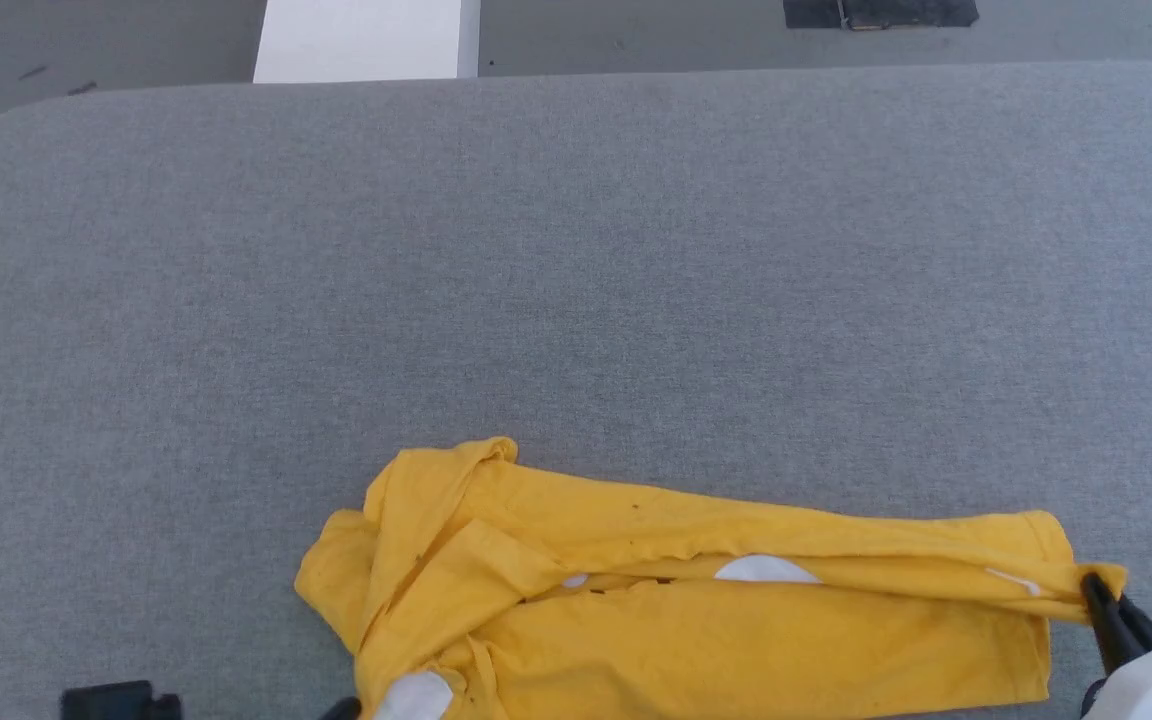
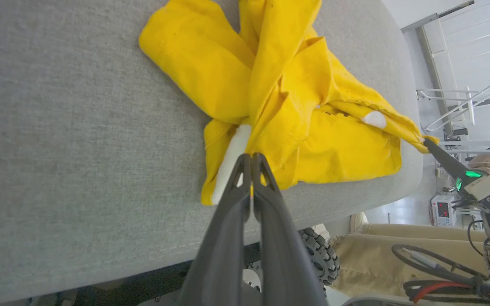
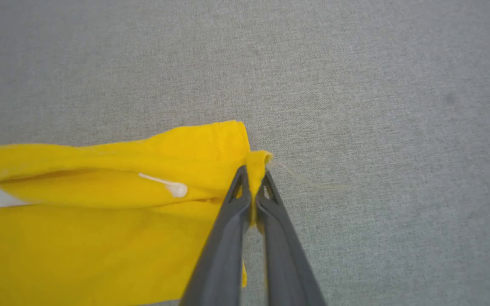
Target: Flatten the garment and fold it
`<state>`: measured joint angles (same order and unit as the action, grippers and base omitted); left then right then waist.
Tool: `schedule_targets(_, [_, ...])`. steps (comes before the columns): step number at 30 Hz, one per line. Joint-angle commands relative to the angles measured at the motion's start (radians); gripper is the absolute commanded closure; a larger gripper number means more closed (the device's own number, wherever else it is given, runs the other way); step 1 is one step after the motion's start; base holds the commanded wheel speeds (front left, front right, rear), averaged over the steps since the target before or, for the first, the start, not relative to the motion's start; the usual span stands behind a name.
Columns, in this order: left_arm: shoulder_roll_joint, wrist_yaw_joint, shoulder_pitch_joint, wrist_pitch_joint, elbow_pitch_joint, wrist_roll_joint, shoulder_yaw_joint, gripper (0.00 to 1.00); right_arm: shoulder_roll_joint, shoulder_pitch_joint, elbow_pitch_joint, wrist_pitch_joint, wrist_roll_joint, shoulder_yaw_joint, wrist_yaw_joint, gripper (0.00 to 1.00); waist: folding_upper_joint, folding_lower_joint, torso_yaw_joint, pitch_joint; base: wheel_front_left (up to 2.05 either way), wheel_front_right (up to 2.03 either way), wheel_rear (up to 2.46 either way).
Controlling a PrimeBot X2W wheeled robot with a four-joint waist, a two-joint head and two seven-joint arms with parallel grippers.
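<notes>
Right claw (image 3: 253, 172): fingers pressed together on a small yellow corner at the garment's right end.
Left claw (image 2: 251, 158): fingers closed together, empty, near the garment's left end.
Garment (image 1: 696, 640): yellow and rumpled, stretched left to right along the table's near edge, with white patches showing.
Table (image 1: 576, 300): grey cloth-covered top with the garment resting on it.

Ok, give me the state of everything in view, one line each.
garment: crumpled and doubled over, lying on the table, not yet flat.
left gripper: shut and empty, near the garment's bunched end.
right gripper: shut on a garment corner.
</notes>
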<state>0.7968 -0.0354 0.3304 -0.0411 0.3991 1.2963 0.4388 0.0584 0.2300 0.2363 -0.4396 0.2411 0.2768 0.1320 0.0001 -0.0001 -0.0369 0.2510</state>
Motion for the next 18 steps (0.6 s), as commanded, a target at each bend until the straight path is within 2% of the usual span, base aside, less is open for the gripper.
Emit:
schedule_targets(1, [-0.02,0.001,-0.027,-0.01,-0.019,-0.002,0.013,1.0,0.0,-0.005,-0.013,0.009,-0.011,-0.01,-0.001,1.0,-0.0001,0.0001,-0.003,-0.006,0.0,0.0,0.0])
schedule_targets(2, [-0.032,0.003,-0.041,-0.015,-0.032,-0.004,0.022,1.0,0.0,-0.012,-0.021,0.014,-0.013,-0.014,-0.001,1.0,-0.0001,0.0001,-0.003,-0.008,0.0,0.0,0.0])
schedule_targets(3, [-0.048,0.004,-0.06,-0.018,-0.049,-0.007,0.03,1.0,-0.001,-0.02,-0.032,0.019,-0.016,-0.019,-0.001,0.69,-0.0001,0.0001,-0.002,-0.011,0.0,0.0,0.0])
schedule_targets(4, [-0.059,0.004,-0.074,-0.021,-0.064,-0.01,0.037,1.0,-0.001,-0.026,-0.041,0.023,-0.019,-0.023,-0.001,0.22,-0.0001,0.0001,-0.002,-0.013,0.0,0.0,0.0])
schedule_targets(5, [-0.072,0.005,-0.09,-0.026,-0.082,-0.013,0.045,1.0,-0.001,-0.034,-0.051,0.029,-0.022,-0.026,-0.001,0.0,-0.0001,0.0001,-0.001,-0.015,0.0,0.0,0.0])
schedule_targets(6, [-0.082,0.004,-0.105,-0.022,-0.097,-0.019,0.046,1.0,-0.002,-0.041,-0.06,0.033,-0.023,-0.027,-0.001,0.0,-0.0001,0.0001,-0.001,-0.017,0.0,0.0,0.0])
schedule_targets(7, [-0.096,0.003,-0.122,-0.012,-0.117,-0.027,0.044,0.94,-0.002,-0.048,-0.07,0.039,-0.026,-0.03,-0.001,0.0,-0.0001,0.0001,0.0,-0.018,0.0,0.0,0.0])
schedule_targets(8, [-0.107,0.004,-0.134,-0.007,-0.131,-0.03,0.045,0.83,-0.002,-0.053,-0.078,0.043,-0.029,-0.035,-0.001,0.0,-0.0001,0.0001,0.0,-0.019,0.0,0.0,0.0])
schedule_targets(9, [-0.116,0.003,-0.147,0.0,-0.147,-0.039,0.045,0.53,-0.003,-0.058,-0.087,0.047,-0.031,-0.04,-0.001,0.0,-0.0001,0.0001,0.001,-0.02,0.0,0.0,0.0])
schedule_targets(10, [-0.123,0.003,-0.158,0.008,-0.159,-0.047,0.044,0.0,-0.003,-0.063,-0.093,0.05,-0.031,-0.043,-0.001,0.0,-0.0001,0.0001,0.001,-0.021,0.0,0.0,0.0])
schedule_targets(16, [-0.148,-0.003,-0.193,0.059,-0.179,-0.089,0.031,0.0,-0.003,-0.076,-0.081,0.049,-0.008,-0.053,-0.001,0.0,-0.0001,0.0001,0.006,-0.03,0.0,0.0,0.0])
schedule_targets(18, [-0.152,-0.015,-0.198,0.11,-0.164,-0.116,0.003,0.0,-0.003,-0.073,-0.058,0.043,0.004,-0.042,-0.001,0.0,-0.0001,0.0001,0.008,-0.034,0.0,0.0,0.0])
